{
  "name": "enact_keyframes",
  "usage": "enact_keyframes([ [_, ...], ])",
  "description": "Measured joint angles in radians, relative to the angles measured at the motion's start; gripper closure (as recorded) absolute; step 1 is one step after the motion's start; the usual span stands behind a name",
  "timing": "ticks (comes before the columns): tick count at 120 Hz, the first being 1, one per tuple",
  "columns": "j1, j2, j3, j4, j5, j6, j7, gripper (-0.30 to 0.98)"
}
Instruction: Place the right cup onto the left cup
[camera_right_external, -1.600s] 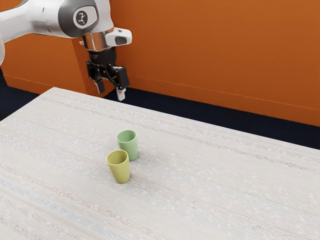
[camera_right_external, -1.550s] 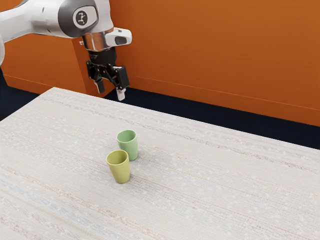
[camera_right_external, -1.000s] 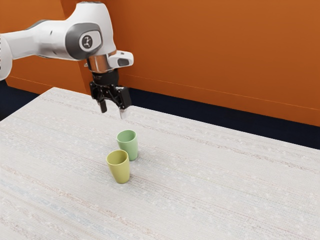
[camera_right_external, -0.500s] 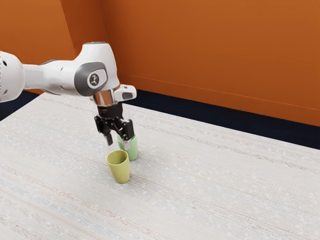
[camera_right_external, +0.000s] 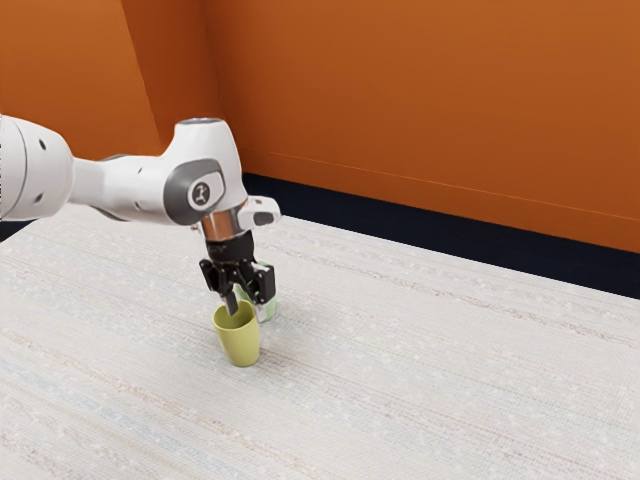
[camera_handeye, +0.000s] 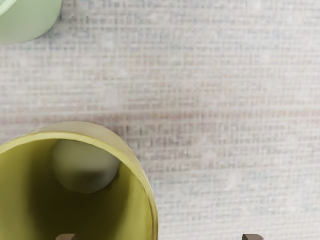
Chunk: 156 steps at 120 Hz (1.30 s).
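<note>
The tool (camera_right_external: 247, 308) is at the mouth of the yellow cup (camera_right_external: 242, 345), pointing downward with its fingers wide apart and nothing gripped between them. In the wrist view one fingertip (camera_handeye: 66, 237) lies over the cup's opening, while the other fingertip (camera_handeye: 253, 237) lies outside the rim, over the worktop (camera_right_external: 430, 360). The near stretch of the cup's wall therefore comes between the two, and the bulk of the cup lies off to one side of the tool rather than centred under it. Whether either finger touches the rim cannot be told. The yellow cup stands upright on the pale, streaked worktop, its mouth open upward and its round inner base visible. The green cup (camera_right_external: 271, 304) stands near it, on the far side in the exterior view and partly hidden behind the tool; the wrist view shows bare worktop between the two cups. The white arm (camera_right_external: 140, 190) reaches in from the exterior view's left, in front of an orange wall (camera_right_external: 430, 110).
</note>
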Motion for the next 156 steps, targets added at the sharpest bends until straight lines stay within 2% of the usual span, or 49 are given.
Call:
enact_keyframes([
  [32,-0.005,0.037,0.000,-0.001,0.001,0.043,-0.007,0.33],
  [116,-0.002,0.056,0.000,-0.001,0.001,0.062,-0.024,0.71],
  [156,-0.004,0.037,0.000,-0.001,0.008,0.055,-0.042,0.78],
])
